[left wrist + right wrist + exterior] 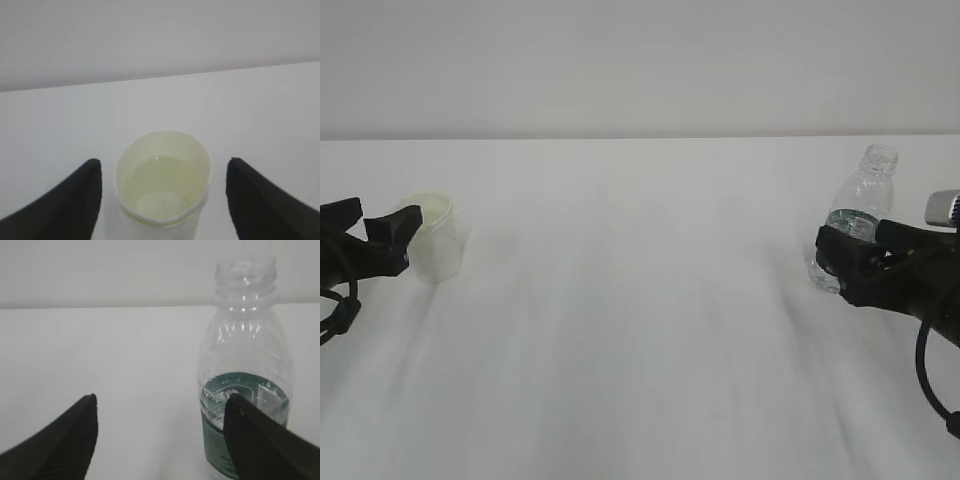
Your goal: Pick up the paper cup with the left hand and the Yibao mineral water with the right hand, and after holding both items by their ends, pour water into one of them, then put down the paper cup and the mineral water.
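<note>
The paper cup (432, 238) stands upright on the white table at the left, and a liquid line shows inside it (162, 180). My left gripper (386, 212) is open around the cup, with a gap on each side between its black fingers (75, 200) and the cup wall. At the right stands the Yibao mineral water (863, 195), a clear capless bottle with a green label (245, 350). My right gripper (857, 240) is open at label height. In the right wrist view its right finger (260, 440) overlaps the bottle, and the space between the fingertips (162, 397) holds table and the bottle's left edge.
The white table (640, 330) stretches between the two arms and ends at a pale wall behind. A grey plate (943, 208) and a looping black cable (930, 380) of the right arm sit at the right edge.
</note>
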